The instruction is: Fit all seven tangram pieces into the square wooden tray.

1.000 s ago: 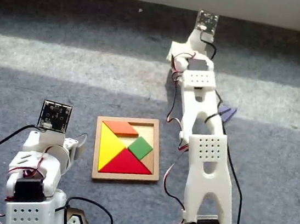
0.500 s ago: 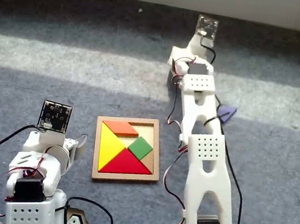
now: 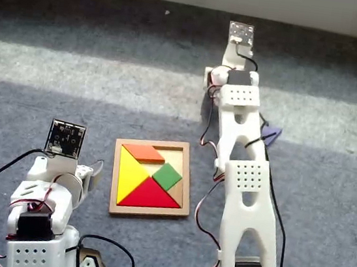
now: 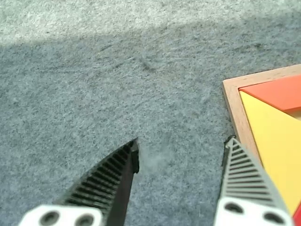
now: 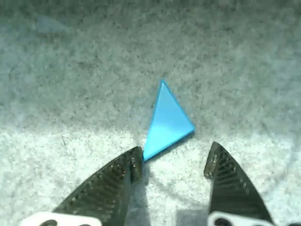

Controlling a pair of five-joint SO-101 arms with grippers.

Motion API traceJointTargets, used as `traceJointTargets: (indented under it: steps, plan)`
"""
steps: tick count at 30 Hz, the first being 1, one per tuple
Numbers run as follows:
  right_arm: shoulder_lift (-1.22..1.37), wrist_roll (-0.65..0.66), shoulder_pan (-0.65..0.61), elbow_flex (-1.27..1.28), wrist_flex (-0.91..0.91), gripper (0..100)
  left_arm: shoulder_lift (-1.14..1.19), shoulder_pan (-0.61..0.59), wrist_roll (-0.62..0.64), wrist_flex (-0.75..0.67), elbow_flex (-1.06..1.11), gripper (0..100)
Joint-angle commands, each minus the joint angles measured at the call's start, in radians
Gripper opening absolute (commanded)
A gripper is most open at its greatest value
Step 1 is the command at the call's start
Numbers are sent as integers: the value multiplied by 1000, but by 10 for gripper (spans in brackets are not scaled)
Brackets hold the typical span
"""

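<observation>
Four seated pieces [image 3: 133,170] fill part of the tray [image 3: 188,181], likely three left. The right gripper [image 5: 175,149] is wide open and empty, blue triangle [image 5: 167,121] just ahead of its fingertips. The left gripper [image 4: 182,141] is open and empty, tray beside one finger.

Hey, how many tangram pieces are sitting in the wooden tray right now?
4: an orange piece along the far edge, a yellow triangle on the left, a green square toward the right, a red triangle along the near edge. None looks hidden.

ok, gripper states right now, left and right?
Left gripper: open, empty, beside the wooden tray.
Right gripper: open, empty, blue triangle just ahead of it.
</observation>
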Motion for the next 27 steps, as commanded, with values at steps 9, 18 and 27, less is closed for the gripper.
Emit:
traceJointTargets:
  steps: [9,18,27]
  plan:
    - [-31,87,-28,-162,-36,224,-12,8,-6,3,-7,292]
    - [-31,98,-24,15,-217,224,-12,8,-6,3,-5,292]
    - [-31,224,-24,87,-216,47,-12,8,-6,3,-5,292]
